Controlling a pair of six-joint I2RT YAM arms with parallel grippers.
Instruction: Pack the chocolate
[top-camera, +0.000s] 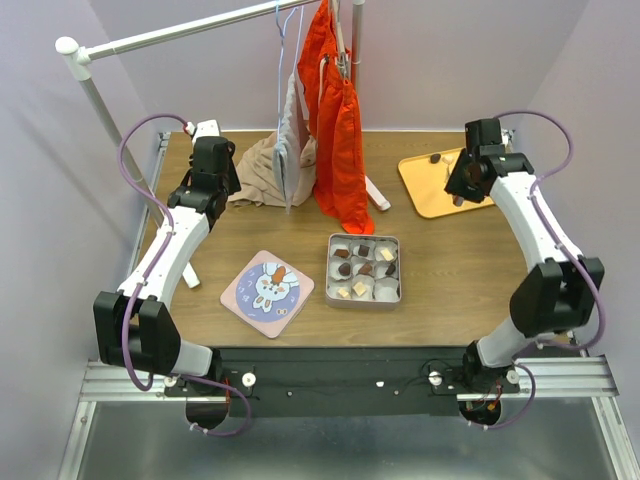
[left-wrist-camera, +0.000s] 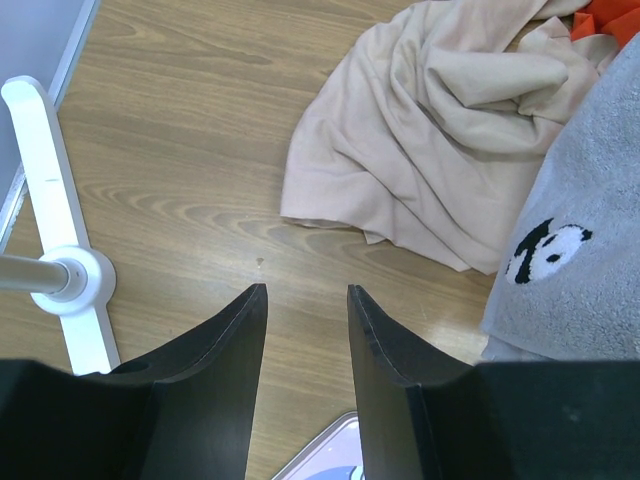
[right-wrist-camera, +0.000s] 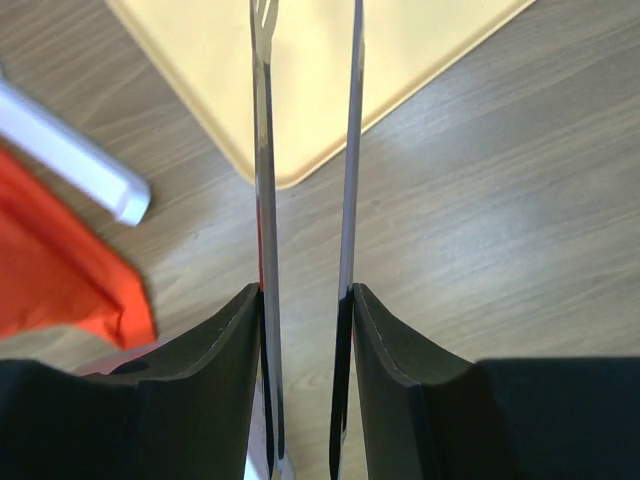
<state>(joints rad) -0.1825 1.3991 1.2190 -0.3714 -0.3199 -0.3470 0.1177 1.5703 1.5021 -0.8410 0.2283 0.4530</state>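
Right claw (right-wrist-camera: 307, 292) grips tongs (right-wrist-camera: 265, 150) | chocolate (top-camera: 436, 158) near, on tray (top-camera: 425, 187)

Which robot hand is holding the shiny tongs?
The right gripper: its jaws are shut on the metal tongs, which point toward the yellow tray. The left gripper has open jaws with nothing between them.

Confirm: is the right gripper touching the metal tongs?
Touching. The right wrist view shows both blades of the tongs pressed flat against the inner faces of the right gripper, with no gap on either side.
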